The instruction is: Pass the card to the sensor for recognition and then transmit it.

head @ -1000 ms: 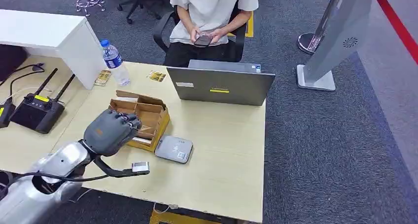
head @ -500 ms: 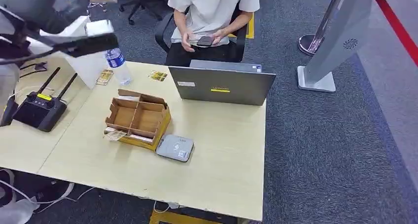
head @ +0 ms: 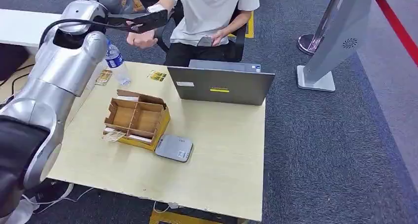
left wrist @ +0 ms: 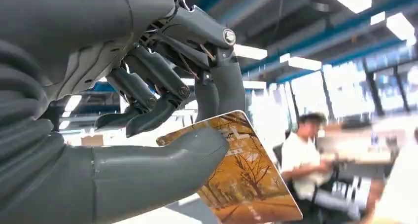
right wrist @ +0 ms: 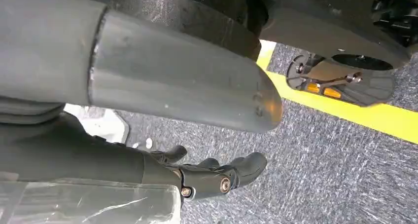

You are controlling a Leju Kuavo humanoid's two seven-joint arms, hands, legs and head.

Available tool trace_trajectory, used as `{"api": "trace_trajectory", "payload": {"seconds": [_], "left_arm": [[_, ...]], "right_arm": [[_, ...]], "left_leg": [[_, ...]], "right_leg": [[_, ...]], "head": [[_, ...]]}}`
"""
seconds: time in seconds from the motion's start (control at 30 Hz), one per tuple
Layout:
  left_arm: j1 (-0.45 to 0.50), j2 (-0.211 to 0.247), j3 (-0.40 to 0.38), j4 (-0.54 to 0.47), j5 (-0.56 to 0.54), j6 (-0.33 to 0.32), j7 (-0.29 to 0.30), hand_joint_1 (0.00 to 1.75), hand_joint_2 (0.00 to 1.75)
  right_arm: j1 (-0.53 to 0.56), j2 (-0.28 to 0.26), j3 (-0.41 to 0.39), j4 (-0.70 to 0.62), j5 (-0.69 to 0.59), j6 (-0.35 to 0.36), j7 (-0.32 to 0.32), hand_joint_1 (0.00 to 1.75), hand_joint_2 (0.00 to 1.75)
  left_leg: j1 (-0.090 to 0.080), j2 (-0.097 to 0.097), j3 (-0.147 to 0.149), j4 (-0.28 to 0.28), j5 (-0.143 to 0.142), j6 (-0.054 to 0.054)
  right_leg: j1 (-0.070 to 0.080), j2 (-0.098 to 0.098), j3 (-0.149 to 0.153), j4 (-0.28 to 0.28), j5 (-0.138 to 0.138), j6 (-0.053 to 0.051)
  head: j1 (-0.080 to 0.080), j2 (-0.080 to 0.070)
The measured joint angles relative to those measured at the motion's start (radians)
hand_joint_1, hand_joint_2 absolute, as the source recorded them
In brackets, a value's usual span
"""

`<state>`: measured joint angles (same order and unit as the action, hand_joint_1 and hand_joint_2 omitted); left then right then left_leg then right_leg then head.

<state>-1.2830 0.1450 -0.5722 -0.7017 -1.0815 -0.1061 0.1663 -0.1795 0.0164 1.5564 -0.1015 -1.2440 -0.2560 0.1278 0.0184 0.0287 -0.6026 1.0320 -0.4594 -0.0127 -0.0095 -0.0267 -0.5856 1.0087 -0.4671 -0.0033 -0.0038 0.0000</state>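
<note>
Head view: silver left arm raised toward 11 o'clock, left hand [head: 123, 4] near the seated person's outstretched hand [head: 141, 38], the flat grey square card sensor [head: 174, 148] lying on the pale wooden table [head: 226, 155] at 4 o'clock of the brown cardboard divider box [head: 138, 118]; hand-over step judged in progress. Left wrist view: the orange autumn-tree printed card [left wrist: 241, 177] is pinched between thumb and fingers [left wrist: 224, 86], so keep the pinch firm and the card's free edge presented until the person has it. Right wrist view: right hand [right wrist: 217, 172] hangs over carpet, fingers loosely curled, holding nothing.

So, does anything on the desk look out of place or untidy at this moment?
One card sticks out of the cardboard box, and two more cards lie loose near the water bottle. Nothing looks spilled or damaged.
</note>
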Motion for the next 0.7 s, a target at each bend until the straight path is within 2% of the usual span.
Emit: {"api": "trace_trajectory", "payload": {"seconds": [0.23, 0.27, 0.7], "left_arm": [[-0.021, -0.041, 0.0, 0.142, -0.005, 0.004, 0.001, 1.75, 1.75], [-0.02, -0.044, 0.0, 0.152, -0.007, 0.004, 0.001, 0.0, 1.75], [-0.032, -0.048, 0.0, 0.205, -0.008, 0.016, -0.049, 0.0, 1.75]], "right_arm": [[-0.002, 0.0, 0.0, 0.0, 0.005, 0.003, 0.005, 0.0, 0.0], [-0.002, 0.0, 0.0, 0.0, 0.005, 0.003, 0.005, 0.0, 0.0], [-0.001, 0.0, 0.0, 0.0, -0.001, 0.004, -0.006, 0.0, 0.0]], "left_leg": [[0.0, 0.0, 0.0, 0.0, 0.0, 0.0], [0.0, 0.0, -0.001, 0.0, 0.0, 0.0], [0.0, 0.0, -0.001, 0.0, 0.0, 0.0]], "right_leg": [[0.0, 0.0, 0.0, 0.0, 0.0, 0.0], [0.0, 0.0, 0.0, 0.0, 0.0, 0.0], [0.0, 0.0, 0.0, 0.0, 0.0, 0.0]], "head": [[0.0, 0.0], [0.0, 0.0], [0.0, 0.0]]}}
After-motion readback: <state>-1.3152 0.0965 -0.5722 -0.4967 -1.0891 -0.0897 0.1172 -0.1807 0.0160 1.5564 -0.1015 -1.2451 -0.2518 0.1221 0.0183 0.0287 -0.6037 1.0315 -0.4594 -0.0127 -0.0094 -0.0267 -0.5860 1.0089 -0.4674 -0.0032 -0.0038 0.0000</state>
